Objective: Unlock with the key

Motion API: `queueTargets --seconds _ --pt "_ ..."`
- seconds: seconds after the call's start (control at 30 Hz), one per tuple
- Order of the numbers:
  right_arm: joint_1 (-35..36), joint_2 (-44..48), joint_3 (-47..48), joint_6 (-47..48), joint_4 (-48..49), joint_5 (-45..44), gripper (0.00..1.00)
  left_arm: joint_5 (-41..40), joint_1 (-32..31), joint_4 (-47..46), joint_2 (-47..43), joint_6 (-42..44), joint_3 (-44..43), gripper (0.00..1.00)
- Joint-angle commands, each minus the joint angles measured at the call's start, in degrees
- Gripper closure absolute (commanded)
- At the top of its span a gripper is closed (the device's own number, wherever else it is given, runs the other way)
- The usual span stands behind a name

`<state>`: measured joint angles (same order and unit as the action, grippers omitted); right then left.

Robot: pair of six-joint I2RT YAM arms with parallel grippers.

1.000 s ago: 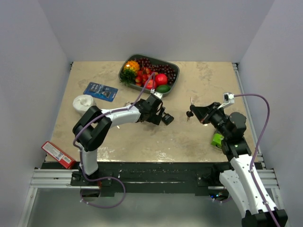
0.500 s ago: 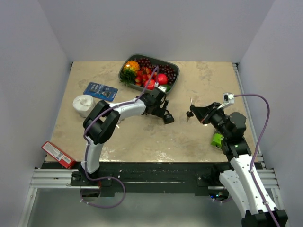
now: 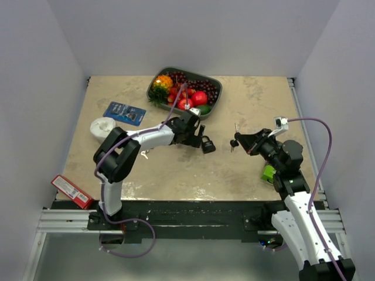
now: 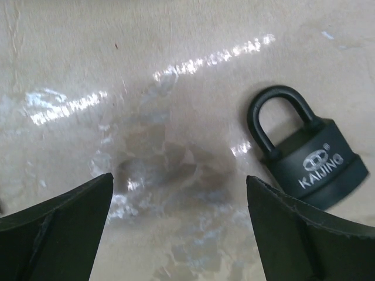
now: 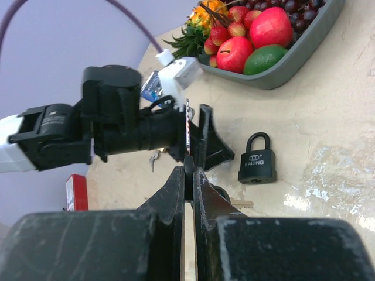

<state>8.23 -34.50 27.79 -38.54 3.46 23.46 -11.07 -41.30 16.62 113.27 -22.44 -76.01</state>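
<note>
Pinching the key (image 5: 188,130) upright, the right claw (image 5: 188,171) is clamped on it — the left claw (image 4: 179,202) gapes wide beside the padlock (image 4: 313,161).

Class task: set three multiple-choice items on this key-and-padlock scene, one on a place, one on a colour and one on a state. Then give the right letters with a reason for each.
1. Where is the padlock?
A hanging from a hasp
B flat on the table, beside the left hand
C stacked on a box

2. What colour is the padlock's body?
A brass
B red
C black

3. How is the right hand?
A shut on the key
B wide open
C out of view

Answers:
1 B: the left wrist view shows it lying on the tabletop next to the open hand.
2 C: body and shackle are black, with pale lettering.
3 A: the right wrist view shows it pinching the key, blade upward.
</note>
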Motion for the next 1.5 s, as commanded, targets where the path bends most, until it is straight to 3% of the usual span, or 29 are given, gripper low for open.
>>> queueTargets --seconds 0.0,0.17,0.5,0.87,1.23,1.47 --pt "0.0 -0.2 -0.5 1.0 2.0 -1.2 1.00 6.0 0.0 -6.3 -7.3 -12.0 5.5 0.01" --pt "0.1 0.5 -1.3 2.2 0.8 -2.7 1.00 8.3 -0.4 -12.1 -9.5 -20.3 10.7 0.01" --pt "0.1 1.5 -3.6 2.4 1.2 -3.2 1.00 12.1 -1.9 -15.7 -5.7 -27.8 10.2 0.01" --pt "0.0 0.8 -4.8 2.5 2.3 -2.8 1.00 12.8 -3.8 -15.7 0.4 -26.2 5.3 0.01" --pt "0.1 0.6 -5.0 2.8 1.7 -3.2 1.00 14.3 -3.9 -24.4 0.9 -19.6 4.3 0.01" --pt "0.1 -0.7 -5.1 5.0 1.7 -3.8 1.00 2.8 -3.8 -23.2 -7.9 -18.2 7.9 0.01"
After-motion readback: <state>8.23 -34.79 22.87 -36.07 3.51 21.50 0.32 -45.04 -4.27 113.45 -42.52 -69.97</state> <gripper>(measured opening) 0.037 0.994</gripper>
